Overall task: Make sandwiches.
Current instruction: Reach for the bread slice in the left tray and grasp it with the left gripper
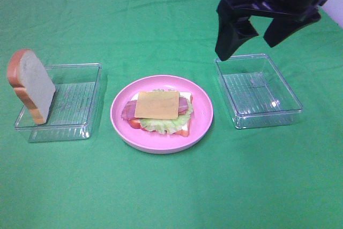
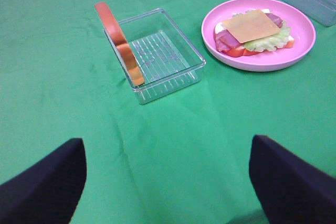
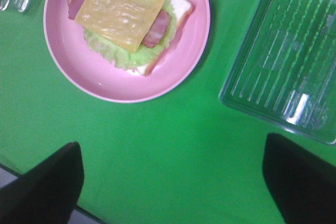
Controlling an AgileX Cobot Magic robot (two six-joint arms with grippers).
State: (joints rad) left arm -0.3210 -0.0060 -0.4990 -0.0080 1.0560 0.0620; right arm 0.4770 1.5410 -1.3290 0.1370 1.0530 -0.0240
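Observation:
An open sandwich (image 1: 159,112) lies on the round pink plate (image 1: 201,124): a bread slice, lettuce, bacon and a square cheese slice on top. It also shows in the left wrist view (image 2: 252,32) and the right wrist view (image 3: 123,17). A second bread slice (image 1: 31,85) stands upright against the left clear tray (image 1: 80,105), also in the left wrist view (image 2: 119,43). My right gripper (image 1: 256,37) is open and empty, high above the right tray's far edge. My left gripper (image 2: 168,182) is open and empty, out of the exterior view.
An empty clear tray (image 1: 260,89) stands right of the plate, also in the right wrist view (image 3: 286,56). A green cloth (image 1: 171,186) covers the table.

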